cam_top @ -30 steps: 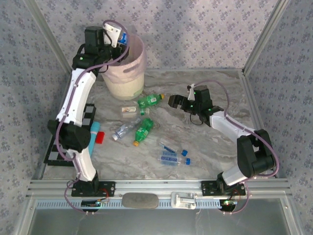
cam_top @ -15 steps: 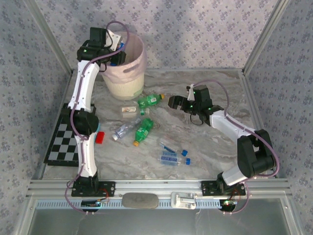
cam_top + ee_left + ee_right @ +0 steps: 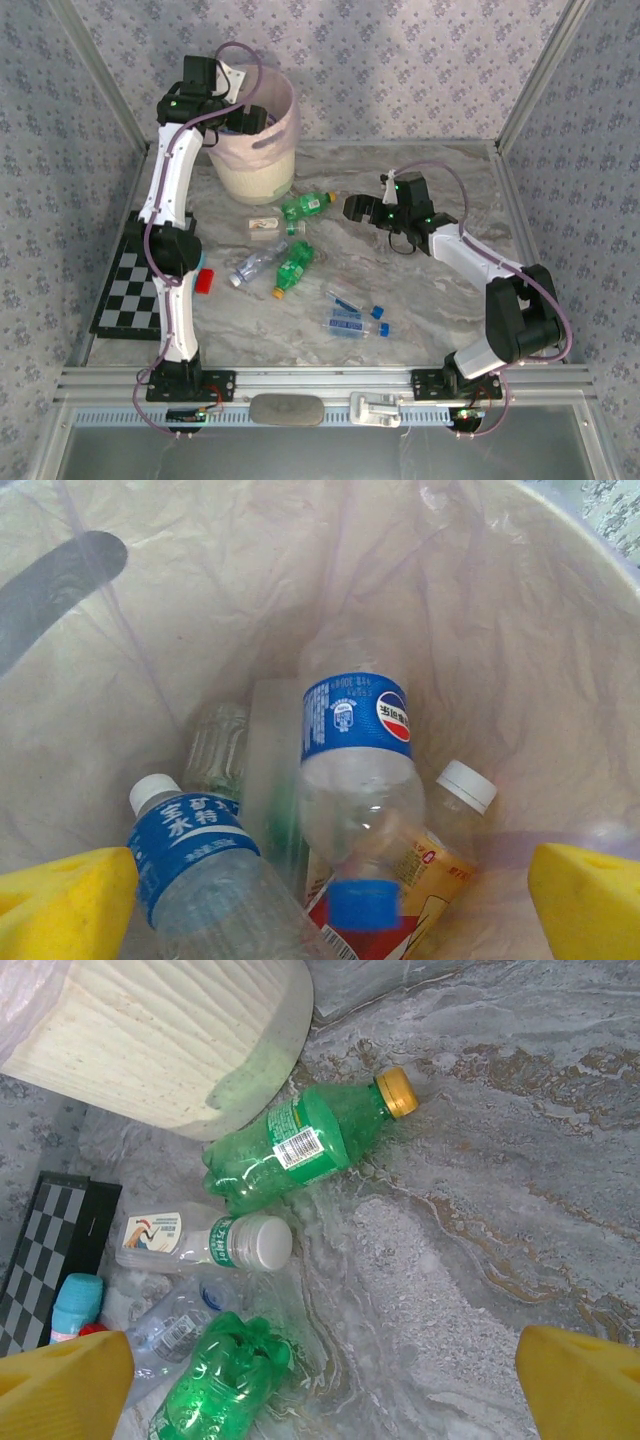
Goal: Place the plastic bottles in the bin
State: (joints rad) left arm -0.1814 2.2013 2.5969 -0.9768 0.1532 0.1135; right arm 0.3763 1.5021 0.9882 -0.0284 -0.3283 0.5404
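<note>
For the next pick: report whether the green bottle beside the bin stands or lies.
Lying: the green bottle rests on its side beside the bin.

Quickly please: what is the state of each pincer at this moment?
Left pincer: open, holding nothing, over the bin.
Right pincer: open, holding nothing.

Wearing white shells over black joint blocks on the left arm (image 3: 165, 192) and right arm (image 3: 470, 255); trailing thin purple cables (image 3: 243, 52) in loops along the links; glowing with small green lights (image 3: 386, 199) near the wrists; ending in blunt yellow fingertip pads (image 3: 62, 905); standing on black base plates (image 3: 185, 385) along a silver rail (image 3: 320, 380).
</note>
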